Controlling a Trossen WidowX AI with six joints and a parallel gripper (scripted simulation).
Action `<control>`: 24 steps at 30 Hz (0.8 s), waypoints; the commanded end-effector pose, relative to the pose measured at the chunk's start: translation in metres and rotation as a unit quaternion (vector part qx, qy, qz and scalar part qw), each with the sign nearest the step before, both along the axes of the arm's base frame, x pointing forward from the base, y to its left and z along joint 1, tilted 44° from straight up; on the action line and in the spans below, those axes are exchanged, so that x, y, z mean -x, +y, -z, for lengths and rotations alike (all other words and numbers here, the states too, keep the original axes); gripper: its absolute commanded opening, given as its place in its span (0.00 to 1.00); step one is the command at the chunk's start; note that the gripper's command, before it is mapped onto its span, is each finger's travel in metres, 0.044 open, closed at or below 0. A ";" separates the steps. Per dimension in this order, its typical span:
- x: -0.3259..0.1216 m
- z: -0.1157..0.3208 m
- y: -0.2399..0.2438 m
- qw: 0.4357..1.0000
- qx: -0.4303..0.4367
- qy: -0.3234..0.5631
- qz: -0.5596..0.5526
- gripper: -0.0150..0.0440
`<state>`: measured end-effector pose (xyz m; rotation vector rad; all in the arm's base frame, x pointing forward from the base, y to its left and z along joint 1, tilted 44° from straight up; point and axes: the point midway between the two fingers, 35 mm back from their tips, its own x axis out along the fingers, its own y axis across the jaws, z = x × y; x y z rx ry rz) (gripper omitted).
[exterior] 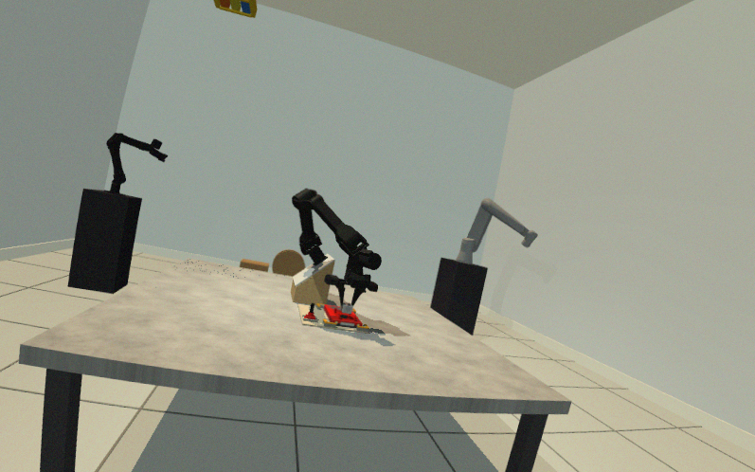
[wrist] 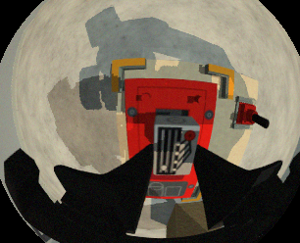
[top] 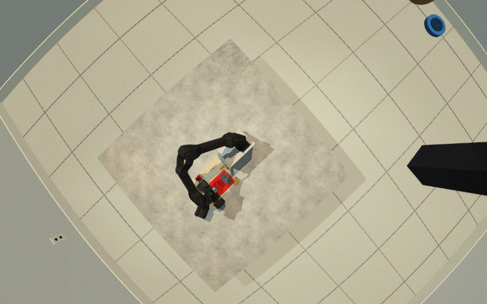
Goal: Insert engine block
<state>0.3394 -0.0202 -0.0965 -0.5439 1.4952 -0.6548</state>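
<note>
The red car body [top: 220,185] [exterior: 334,315] [wrist: 179,88] lies flat on a pale board [wrist: 224,139] between yellow corner brackets [wrist: 130,64] [top: 236,180]. My gripper [exterior: 348,303] [wrist: 174,149] points down over the car body and is shut on the grey engine block [wrist: 174,119]. The block is upright between the fingertips, with black slots and a red round mark on the side facing the wrist camera. A dark edge of the opening [wrist: 165,112] shows just beyond the block. The block hides the rest of it, so its depth and the rib cannot be seen.
A red holder [exterior: 309,317] [wrist: 245,114] with a black lever stands beside the car body on the board. The arm's wedge-shaped base [exterior: 313,287] stands behind it on the stone-patterned table [top: 143,151] [exterior: 192,328]. Two other arms stand on black pedestals [exterior: 104,240] [exterior: 456,293] beyond the table.
</note>
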 end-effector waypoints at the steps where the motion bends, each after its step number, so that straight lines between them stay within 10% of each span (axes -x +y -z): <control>1: 0.000 0.001 -0.001 1.000 -0.001 0.003 -0.002 0.52; 24: 0.000 0.005 -0.004 1.000 -0.001 0.001 0.000 0.52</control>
